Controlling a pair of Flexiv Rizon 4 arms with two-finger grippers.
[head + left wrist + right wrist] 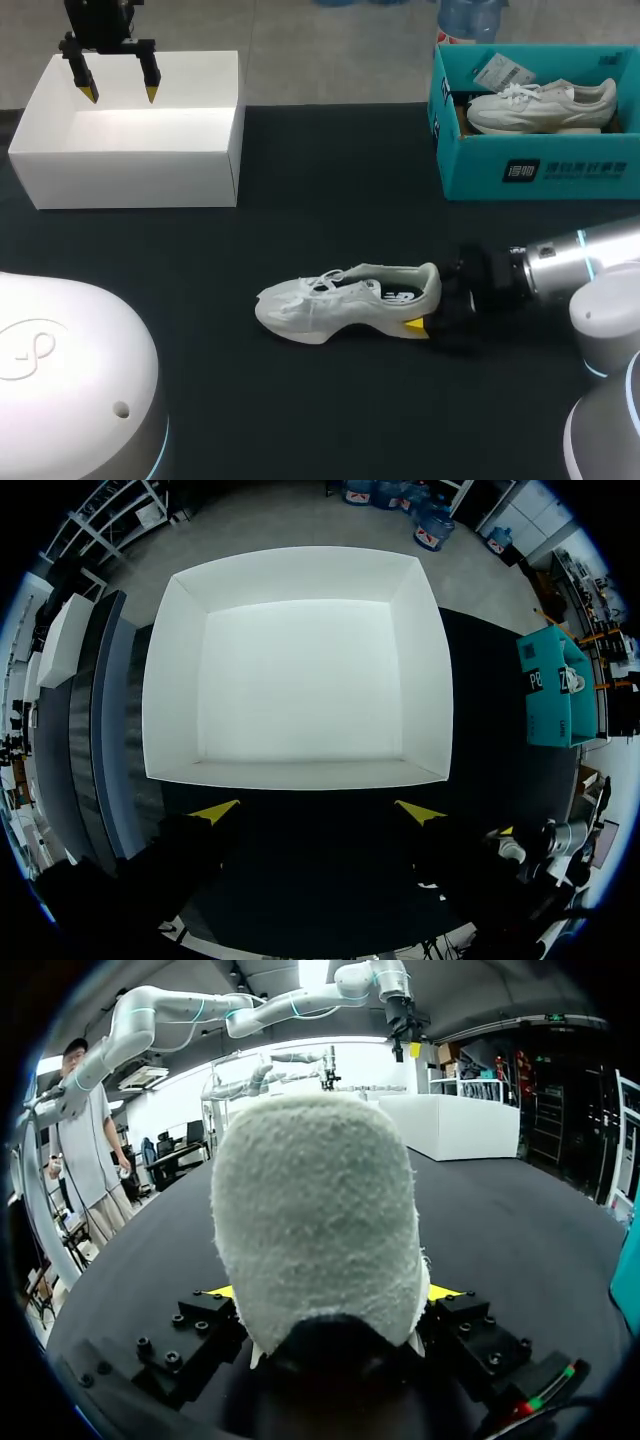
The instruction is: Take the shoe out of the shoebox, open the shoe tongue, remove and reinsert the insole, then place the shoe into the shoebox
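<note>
Wht shoe (340,305) upright (toe left), well apart from open empty shoebox (130,178).

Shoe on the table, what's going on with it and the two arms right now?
The right gripper is shut on the heel of the white shoe, which stands on its sole on the black table, out of any box. The left gripper hovers open over the white box at the far left, holding nothing. Whether the insole has been handled can't be told. A teal box at the far right holds a second shoe.
</note>
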